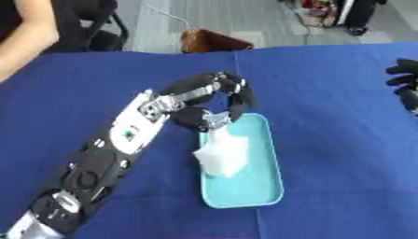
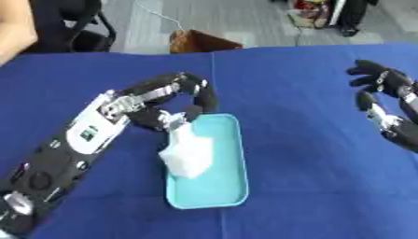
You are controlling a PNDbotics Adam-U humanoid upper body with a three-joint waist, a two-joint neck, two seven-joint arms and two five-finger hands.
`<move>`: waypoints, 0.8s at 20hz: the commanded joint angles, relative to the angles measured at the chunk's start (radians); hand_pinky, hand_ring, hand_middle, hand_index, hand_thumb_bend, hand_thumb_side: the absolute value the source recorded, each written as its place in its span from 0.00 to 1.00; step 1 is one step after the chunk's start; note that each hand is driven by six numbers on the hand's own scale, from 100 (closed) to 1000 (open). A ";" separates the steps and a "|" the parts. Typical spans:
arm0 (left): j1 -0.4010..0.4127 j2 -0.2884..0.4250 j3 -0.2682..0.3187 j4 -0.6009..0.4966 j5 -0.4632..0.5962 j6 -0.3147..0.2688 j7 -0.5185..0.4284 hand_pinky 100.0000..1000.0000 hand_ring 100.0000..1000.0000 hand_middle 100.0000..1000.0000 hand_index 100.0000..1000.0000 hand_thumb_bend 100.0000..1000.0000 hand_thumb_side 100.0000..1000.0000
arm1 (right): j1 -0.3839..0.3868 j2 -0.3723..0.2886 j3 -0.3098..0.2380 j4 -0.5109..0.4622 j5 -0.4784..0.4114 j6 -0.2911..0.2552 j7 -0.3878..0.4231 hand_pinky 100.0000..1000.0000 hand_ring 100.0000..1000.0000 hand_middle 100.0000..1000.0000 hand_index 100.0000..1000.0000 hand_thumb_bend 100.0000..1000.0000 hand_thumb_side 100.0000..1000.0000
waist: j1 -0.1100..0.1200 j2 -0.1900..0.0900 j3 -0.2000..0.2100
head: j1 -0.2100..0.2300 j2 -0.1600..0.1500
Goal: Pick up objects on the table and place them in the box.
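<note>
The white object, a crumpled soft-looking item of unclear kind, hangs over the left half of the light blue box, partly inside it and overlapping its left rim. The box is a shallow rounded-corner tray lying flat on the blue table, its long side running away from the robot.

The left hand is positioned above the far left corner of the box. Its fingers are curled downward and, with the thumb, pinch the upper end of the white object. The left arm extends from the lower left corner of the view toward the box.

The right hand is at the right edge of the view, well apart from the box. Its fingers are relaxed and spread, holding nothing.
</note>
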 commanded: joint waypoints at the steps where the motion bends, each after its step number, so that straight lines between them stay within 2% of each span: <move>1: -0.018 0.003 0.002 -0.004 -0.018 -0.204 -0.196 0.55 0.72 0.84 0.90 0.00 0.86 | -0.025 -0.021 -0.011 -0.021 0.009 -0.002 -0.008 0.75 0.80 0.86 0.99 0.06 0.80 | -0.005 -0.017 -0.002 | -0.005 -0.019; 8: -0.016 0.002 0.002 -0.005 -0.030 -0.207 -0.194 0.60 0.74 0.85 0.90 0.00 0.86 | -0.026 -0.020 -0.009 -0.019 0.013 -0.002 -0.001 0.75 0.80 0.85 0.99 0.05 0.80 | -0.010 -0.018 0.001 | -0.007 -0.019; 16: -0.013 0.003 0.007 -0.002 -0.033 -0.205 -0.193 0.60 0.74 0.84 0.90 0.00 0.85 | -0.025 -0.017 -0.010 -0.019 0.012 -0.001 0.000 0.74 0.80 0.86 0.99 0.03 0.81 | -0.015 -0.021 0.007 | -0.010 -0.021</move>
